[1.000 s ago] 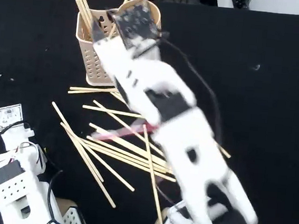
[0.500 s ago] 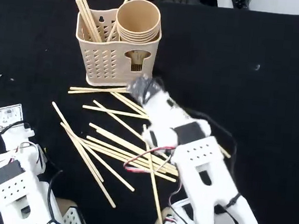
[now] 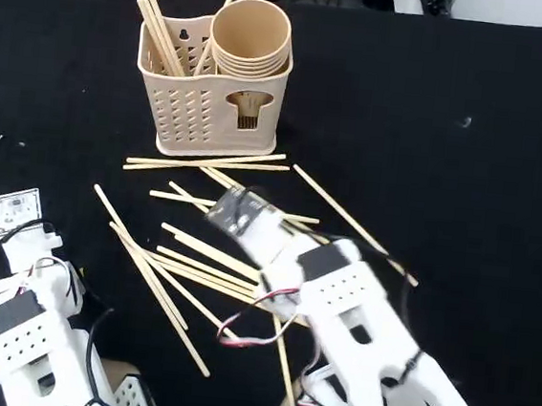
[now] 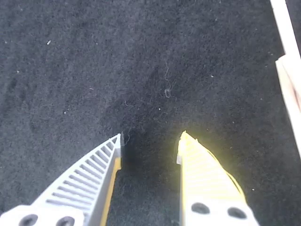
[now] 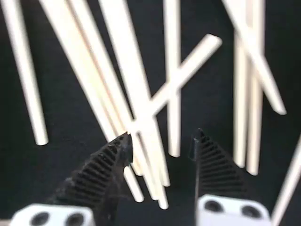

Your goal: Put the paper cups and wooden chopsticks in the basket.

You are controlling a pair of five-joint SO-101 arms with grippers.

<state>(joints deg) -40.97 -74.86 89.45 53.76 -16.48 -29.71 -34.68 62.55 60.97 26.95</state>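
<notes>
Many wooden chopsticks [image 3: 207,269] lie crossed in front of the basket [image 3: 195,109], which holds the paper cups [image 3: 252,30]. The right gripper [image 5: 162,139] hangs over them, jaws parted and empty — closing here could pinch several overlapping sticks (or flick one away). Its height above them is hard to judge. The left gripper [image 4: 150,137], also spread and empty, sits well apart from the basket.
</notes>
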